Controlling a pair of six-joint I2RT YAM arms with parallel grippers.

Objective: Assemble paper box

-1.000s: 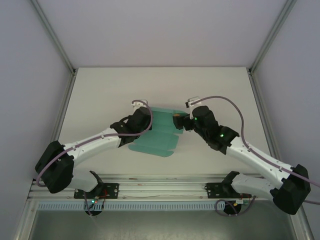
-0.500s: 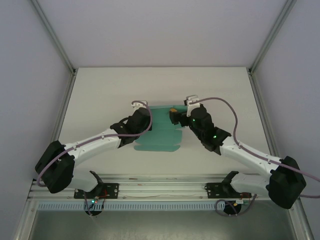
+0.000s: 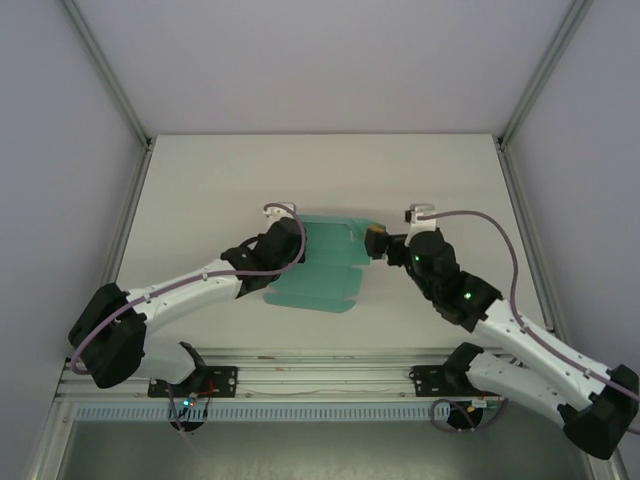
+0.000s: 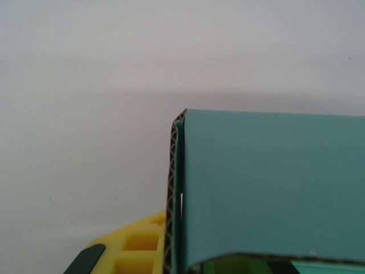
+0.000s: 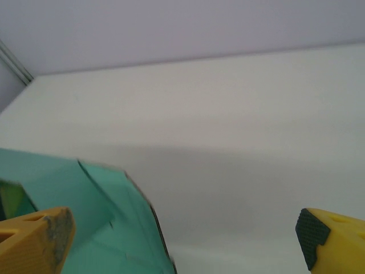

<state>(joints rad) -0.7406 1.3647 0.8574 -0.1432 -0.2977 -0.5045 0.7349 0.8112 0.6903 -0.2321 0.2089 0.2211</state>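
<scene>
The left claw (image 3: pixel 295 243) was closed tight on the box (image 3: pixel 325 268), pinching the card at its left edge. From above, the box lay as a teal die-cut sheet, mostly flat on the white worktop (image 3: pixel 200 190). It stretched from the left claw across to the right claw, and its near part reached back past both claws towards the arms' bases.

In the left wrist view, one yellow finger (image 4: pixel 130 251) sat against the outer side of a raised panel of the box (image 4: pixel 268 182). The panel's brown corrugated edge stood upright just beside that finger, and its teal face ran off to the claw's right. Bare worktop (image 4: pixel 85 85) lay ahead of the claw.

The right claw (image 5: pixel 185 231) stood wide open and held nothing. Its two yellow fingers were far apart. The finger nearer the box (image 5: pixel 34 240) had a worn grey pad, and the other finger (image 5: pixel 333 240) had a black ribbed pad. The box (image 5: pixel 85 211) lay on the side of the worn finger, where a bent flap with a dark edge rose from the sheet. Whether that finger touched the card could not be told. Between the fingers and ahead of them was mostly bare worktop (image 5: pixel 239 142). From above, the right claw's tip was at the box's right edge, by its far corner.
</scene>
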